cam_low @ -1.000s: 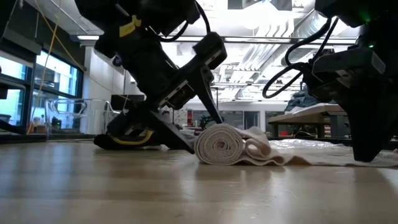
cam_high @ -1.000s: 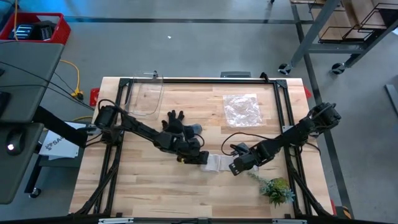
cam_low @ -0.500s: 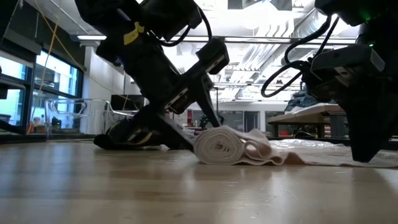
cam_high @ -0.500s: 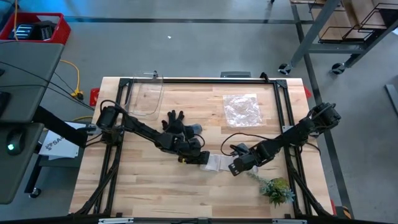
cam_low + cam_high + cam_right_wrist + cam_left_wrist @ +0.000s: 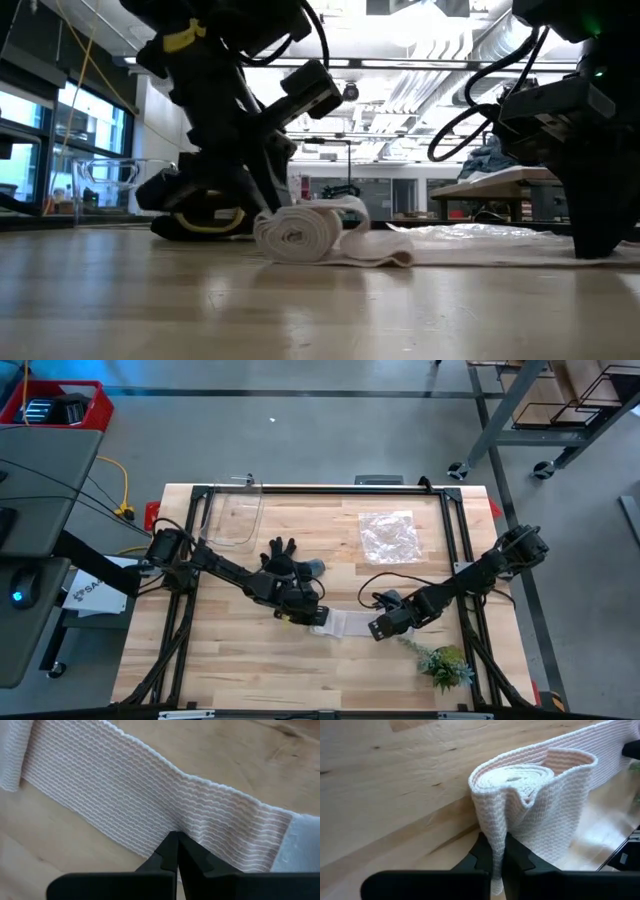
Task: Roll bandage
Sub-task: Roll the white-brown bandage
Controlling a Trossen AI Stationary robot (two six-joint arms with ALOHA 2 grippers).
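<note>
Pale wooden tabletop (image 5: 240, 660) fills the overhead view, with a workshop floor around it. Near its middle lies the narrow white woven gauze bandage (image 5: 300, 236), partly wound into a loose coil with a flat tail running toward the right arm. The left gripper (image 5: 492, 851) is clenched on a fold of the coil's outer layer. The right gripper (image 5: 176, 851) pinches the flat tail. The cloth looks light, soft and floppy, likely to slacken, so hold it by its edges.
</note>
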